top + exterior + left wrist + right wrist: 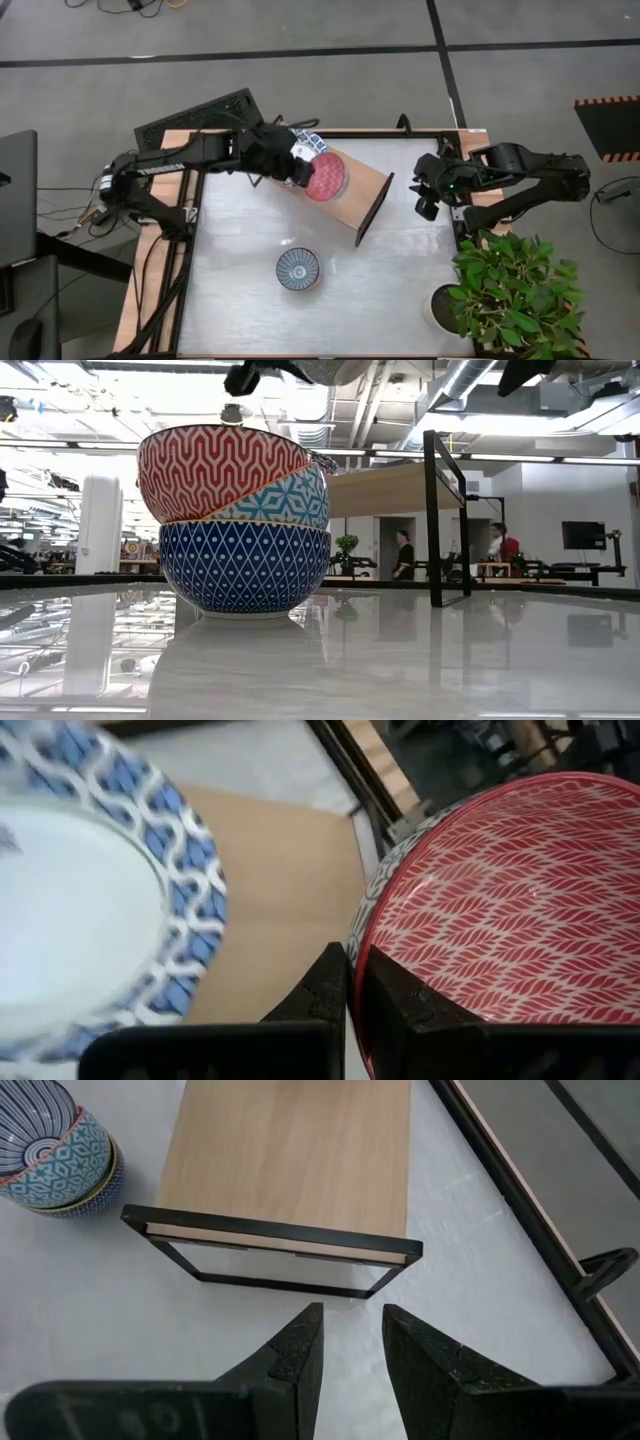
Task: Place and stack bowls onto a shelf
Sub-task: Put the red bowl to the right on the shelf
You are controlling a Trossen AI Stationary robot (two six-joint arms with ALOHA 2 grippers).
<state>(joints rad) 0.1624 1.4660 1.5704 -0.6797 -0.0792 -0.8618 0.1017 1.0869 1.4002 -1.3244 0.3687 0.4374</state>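
While the left arm reaches in from the table's left edge toward the far side, its left gripper [300, 172] sits over the left end of the shelf [362, 190], jaws pinching the rim of the red bowl [326, 180]. In the left wrist view the two fingers [325, 995] clamp that rim with the bowl's red leaf-patterned inside [510, 910] facing the camera, and a grey-patterned rim shows just behind it. Just beside the gripper, toward the far-left corner, lies a white bowl [308, 142] with a blue patterned rim, seen close in the left wrist view [90, 890] over the shelf's wood. Nearer the front edge, around the table's middle, stands a blue bowl stack [299, 268], well apart from both grippers. At the right edge the right gripper [428, 192] waits near the shelf's right end, jaws spread and holding nothing, its fingers [300, 1355] pointing at the shelf's black end frame [270, 1255].
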